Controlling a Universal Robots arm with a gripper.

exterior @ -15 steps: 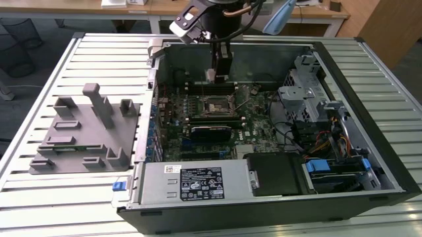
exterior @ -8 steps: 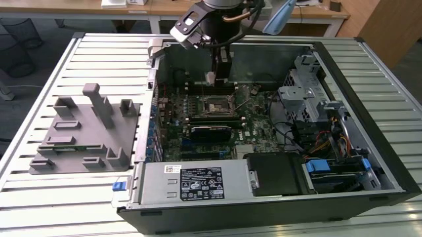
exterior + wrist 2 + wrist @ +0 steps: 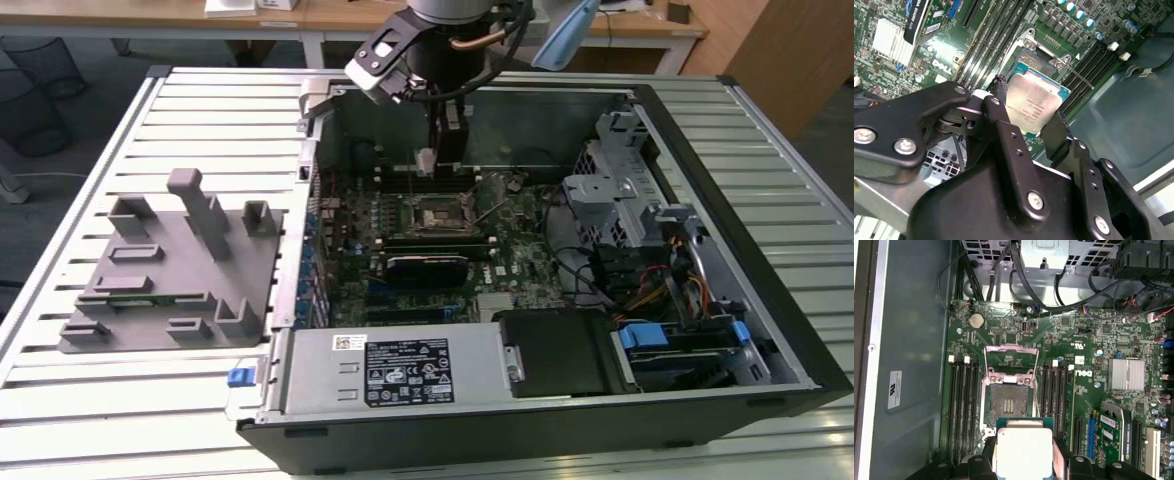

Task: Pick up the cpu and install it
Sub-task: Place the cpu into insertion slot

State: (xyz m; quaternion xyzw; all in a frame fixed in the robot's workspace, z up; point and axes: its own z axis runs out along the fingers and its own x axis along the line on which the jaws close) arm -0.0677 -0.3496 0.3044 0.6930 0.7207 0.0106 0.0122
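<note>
The cpu (image 3: 1033, 102), a flat square chip with a silvery top, hangs between the fingers of my gripper (image 3: 1029, 114), which is shut on its two opposite edges. In the first wrist view the cpu (image 3: 1024, 447) sits in the gripper (image 3: 1024, 456) just short of the open black socket (image 3: 1010, 401), above the motherboard and apart from it. The socket's metal load plate (image 3: 1010, 357) is flipped up. In the exterior view the gripper (image 3: 430, 160) reaches down into the open computer case, just behind the socket (image 3: 441, 213).
Memory slots (image 3: 963, 405) flank the socket on both sides. A grey fixture tray (image 3: 174, 270) lies on the slatted table at the exterior view's left. The power supply (image 3: 400, 370) fills the case's front, and a drive cage with cables (image 3: 621, 200) stands at the exterior view's right.
</note>
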